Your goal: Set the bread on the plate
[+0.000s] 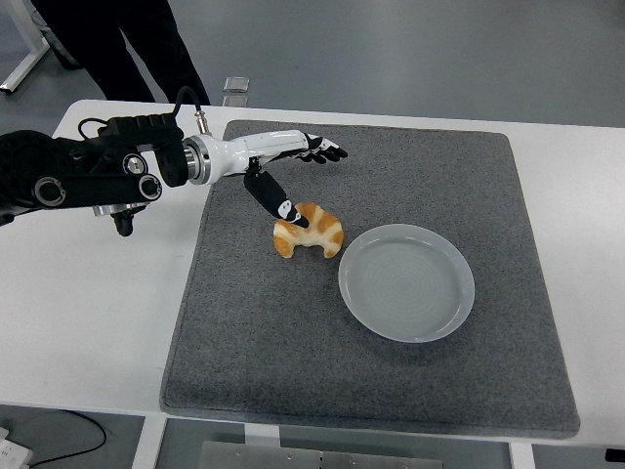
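Table (88, 322): white. Mat (293, 342): dark grey, speckled/felt-like texture. Plate (406, 282): pale grey-white, glossy, faint concentric rings. Bread (311, 233): golden-brown w/ lighter cream bands, striped crosswise. Left hand (285, 161): white back shell, black fingers w/ small white patches; thumb black w/ white mark nr tip. Left arm: black, silver wrist ring. Person (117, 44) at top: black clothing. Floor: grey.

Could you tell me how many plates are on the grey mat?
1. The plate lies on the right half of the grey mat, empty, just right of the croissant. Nothing in view could hide another.
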Robot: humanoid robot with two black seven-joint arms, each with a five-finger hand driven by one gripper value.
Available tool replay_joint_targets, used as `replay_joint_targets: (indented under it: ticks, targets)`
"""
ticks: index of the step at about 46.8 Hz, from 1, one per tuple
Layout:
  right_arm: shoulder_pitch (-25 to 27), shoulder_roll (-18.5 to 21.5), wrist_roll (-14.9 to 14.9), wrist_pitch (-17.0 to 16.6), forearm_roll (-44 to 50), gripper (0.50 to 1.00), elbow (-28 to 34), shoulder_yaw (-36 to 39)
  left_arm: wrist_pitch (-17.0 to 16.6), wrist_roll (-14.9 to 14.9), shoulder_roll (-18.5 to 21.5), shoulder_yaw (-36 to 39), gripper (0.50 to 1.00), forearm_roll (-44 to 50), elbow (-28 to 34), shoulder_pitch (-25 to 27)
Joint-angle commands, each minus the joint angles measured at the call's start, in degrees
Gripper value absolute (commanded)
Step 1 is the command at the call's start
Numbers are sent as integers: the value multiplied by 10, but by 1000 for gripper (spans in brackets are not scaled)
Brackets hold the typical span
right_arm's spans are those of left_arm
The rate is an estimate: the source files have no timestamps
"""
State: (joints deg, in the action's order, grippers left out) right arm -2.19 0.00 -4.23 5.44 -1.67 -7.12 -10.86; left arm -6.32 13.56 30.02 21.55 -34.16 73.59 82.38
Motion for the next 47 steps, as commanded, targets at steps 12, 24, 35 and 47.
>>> replay_joint_targets:
  ticks: [12,24,35,47]
  targets:
    - [0,0,0,0,0,952,0,1,-8,-14,-34,23,958,-13,-34,-1]
    - [0,0,0,0,0,952,0,0,-9,-23,-44,36,960,-13,-35,-7]
    - [0,0,0,0,0,952,0,0,-26,-22,-42,68,960,-13,-31,-8]
    - [0,0,0,1,0,952,0,1,-39,-22,-53,69,956,-13,-32,-21]
